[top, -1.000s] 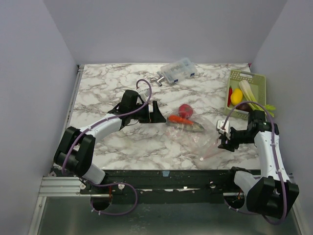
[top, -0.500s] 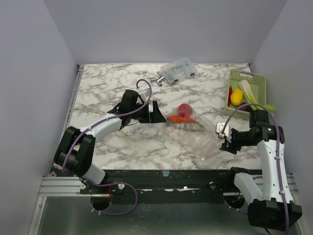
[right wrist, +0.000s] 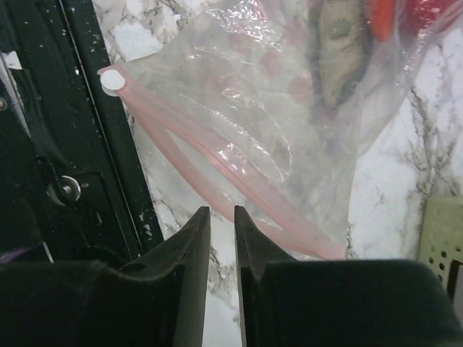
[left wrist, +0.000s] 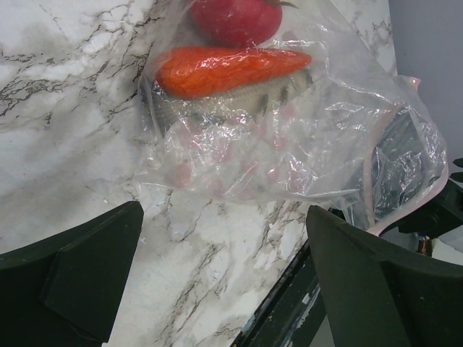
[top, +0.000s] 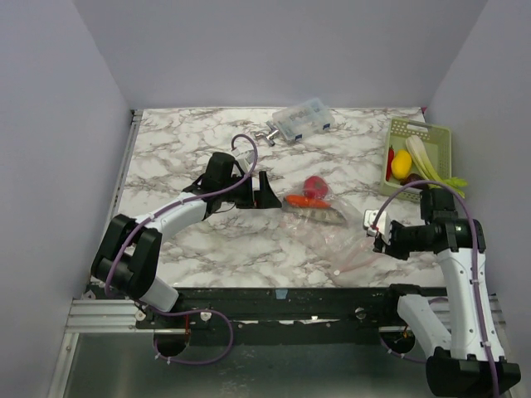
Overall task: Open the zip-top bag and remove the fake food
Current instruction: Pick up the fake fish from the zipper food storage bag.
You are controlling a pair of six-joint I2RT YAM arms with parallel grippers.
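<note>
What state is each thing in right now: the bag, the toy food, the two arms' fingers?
zip-top bag: lying flat, zipper mouth parted
carrot: inside the bag
red piece: inside the bag
lemon: in the green basket
left fingers: wide open, empty
right fingers: nearly closed, holding nothing

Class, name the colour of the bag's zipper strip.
Pink; the zipper strip shows best in the right wrist view.
</note>
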